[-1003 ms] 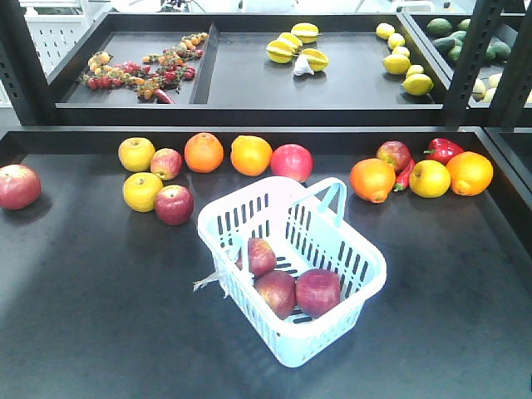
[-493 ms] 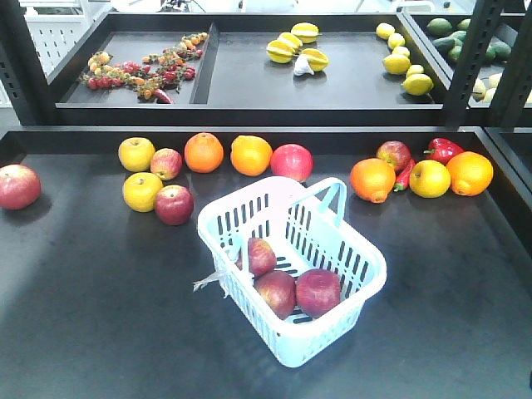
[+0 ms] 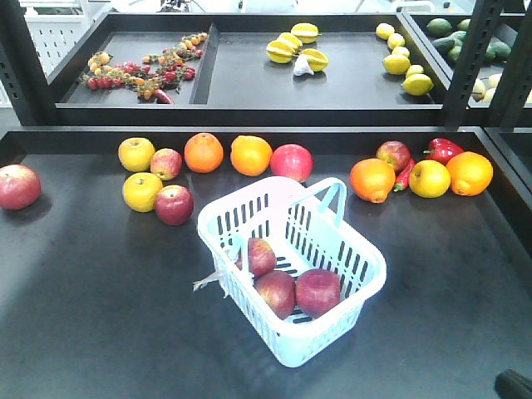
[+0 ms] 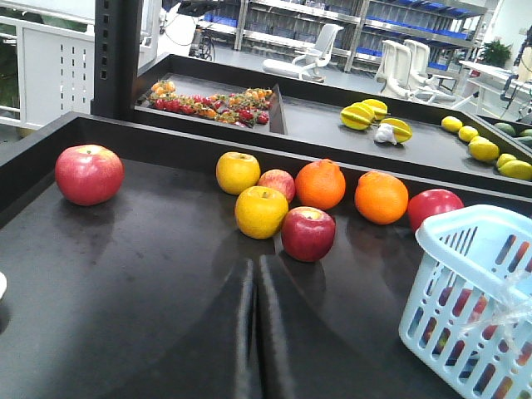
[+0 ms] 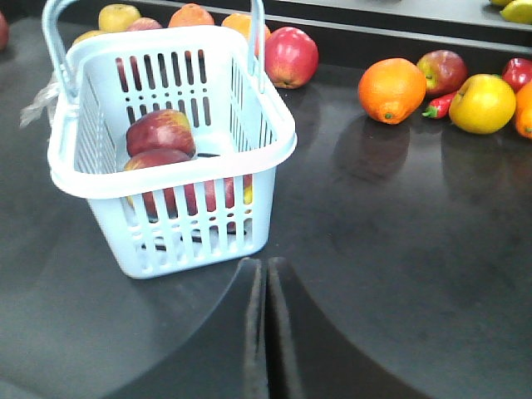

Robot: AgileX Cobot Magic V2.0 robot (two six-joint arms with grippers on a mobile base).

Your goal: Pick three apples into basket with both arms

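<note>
Front view: the basket (image 3: 293,270) stands on the black table (image 3: 100,316), slightly right of centre, holding three dark red apples (image 3: 287,283), two side by side at the near end and one behind them to the left. Neither gripper is identifiable here; only a dark object (image 3: 515,385) enters at the lower right corner.

Left wrist view: the left gripper (image 4: 255,332) is empty, fingers pressed together with only a thin seam between them. A loose red apple (image 4: 89,174) lies well to its left, a cluster of yellow apples (image 4: 261,211), a red apple and oranges (image 4: 321,184) lies ahead, and the basket (image 4: 474,291) stands well apart to its right.

Right wrist view: the right gripper (image 5: 266,332) is likewise closed and empty. The basket (image 5: 170,154) stands just ahead and left of its fingertips, not touching; two apples (image 5: 160,131) show over the rim, a third through the slots. An orange (image 5: 391,90) lies farther right.
</note>
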